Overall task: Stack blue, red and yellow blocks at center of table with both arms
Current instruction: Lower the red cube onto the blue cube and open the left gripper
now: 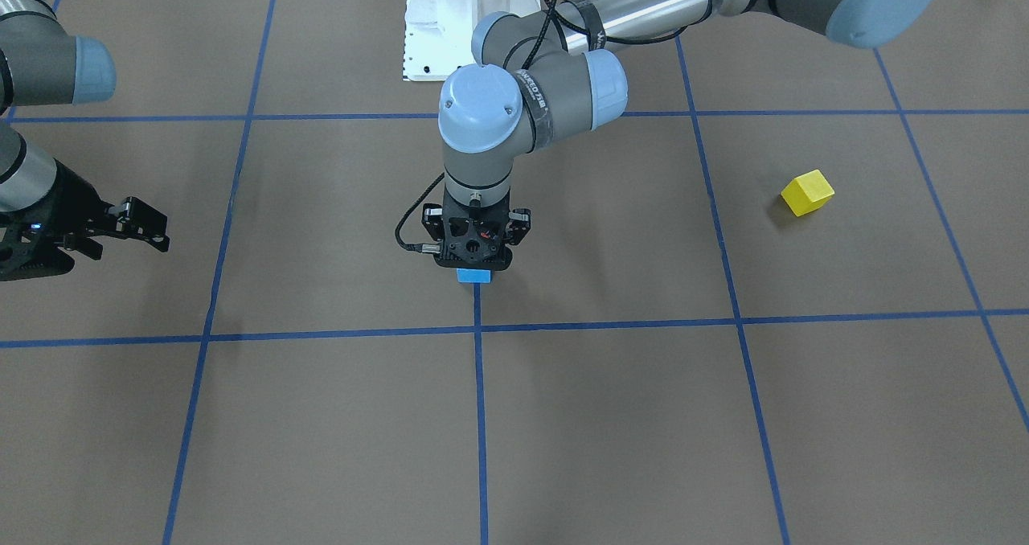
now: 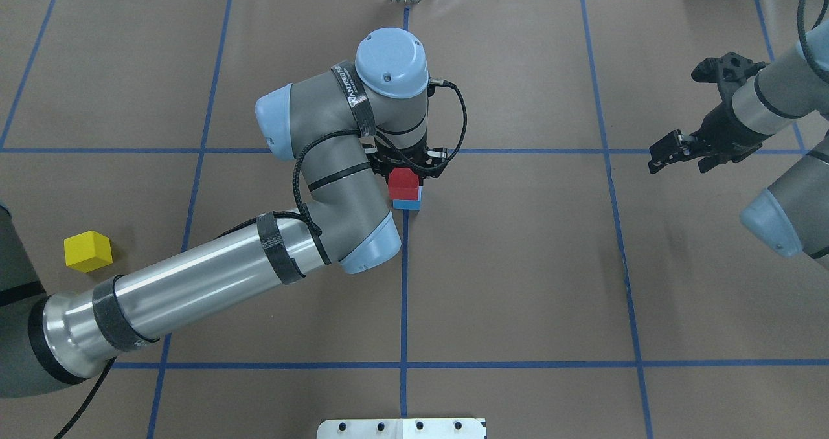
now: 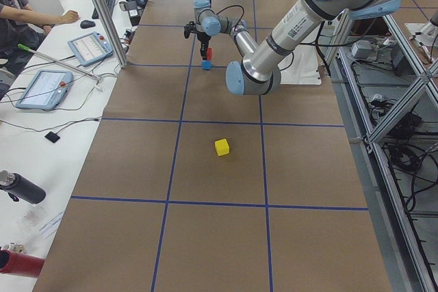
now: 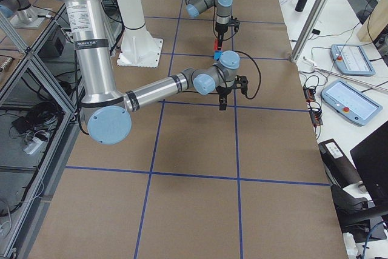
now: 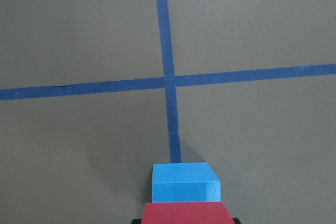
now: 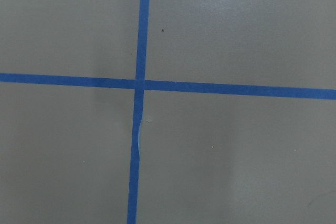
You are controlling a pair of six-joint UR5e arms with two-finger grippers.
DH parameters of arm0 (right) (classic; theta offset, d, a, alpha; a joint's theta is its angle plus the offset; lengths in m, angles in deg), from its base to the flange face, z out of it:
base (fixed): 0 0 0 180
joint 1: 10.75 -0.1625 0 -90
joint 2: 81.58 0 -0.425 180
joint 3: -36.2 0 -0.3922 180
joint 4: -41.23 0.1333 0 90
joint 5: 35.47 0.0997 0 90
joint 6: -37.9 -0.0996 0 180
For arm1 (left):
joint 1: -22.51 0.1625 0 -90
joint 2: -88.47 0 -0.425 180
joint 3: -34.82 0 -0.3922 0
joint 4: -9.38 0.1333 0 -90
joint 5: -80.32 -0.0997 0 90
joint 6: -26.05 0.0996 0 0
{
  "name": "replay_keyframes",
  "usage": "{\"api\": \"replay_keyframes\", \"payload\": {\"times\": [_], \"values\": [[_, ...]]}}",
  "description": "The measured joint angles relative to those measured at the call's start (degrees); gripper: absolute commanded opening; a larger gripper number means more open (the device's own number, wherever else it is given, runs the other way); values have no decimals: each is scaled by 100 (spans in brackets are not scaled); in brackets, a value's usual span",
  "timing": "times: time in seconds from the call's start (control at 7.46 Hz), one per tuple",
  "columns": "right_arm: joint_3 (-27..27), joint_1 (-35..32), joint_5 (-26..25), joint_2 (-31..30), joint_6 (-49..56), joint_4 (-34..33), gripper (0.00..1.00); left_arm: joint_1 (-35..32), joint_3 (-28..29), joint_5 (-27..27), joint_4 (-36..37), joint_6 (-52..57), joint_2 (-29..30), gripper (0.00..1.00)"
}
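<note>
Here, left pincer (image 2: 406, 171) grasped red block (image 2: 402, 181) over blue block (image 2: 407, 204) | placement demanded squared edges, straight descent | right pincer (image 1: 163, 235) gaped.

Robotics lab: the left arm (image 2: 194, 283) and right arm (image 2: 777, 96), 2 grey-and-blue industrial units on a white mounting base (image 1: 470, 14), reach over a table (image 3: 205, 237) covered in brown paper and marked with a blue tape grid (image 3: 183, 121). Along the far edge from the robot, an operator (image 3: 17, 11) sits at a white bench (image 3: 41, 141) holding 2 touchscreen pendants (image 3: 42, 88). Aluminium framing (image 3: 378, 169) and loose cables (image 3: 404, 141) line the robot's side.
</note>
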Motion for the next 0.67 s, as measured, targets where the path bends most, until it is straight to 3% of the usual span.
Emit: {"api": "replay_keyframes", "payload": {"times": [0.67], "values": [[5, 6, -9, 23, -20, 0, 100, 4, 113, -44, -16, 13, 45, 0]]}}
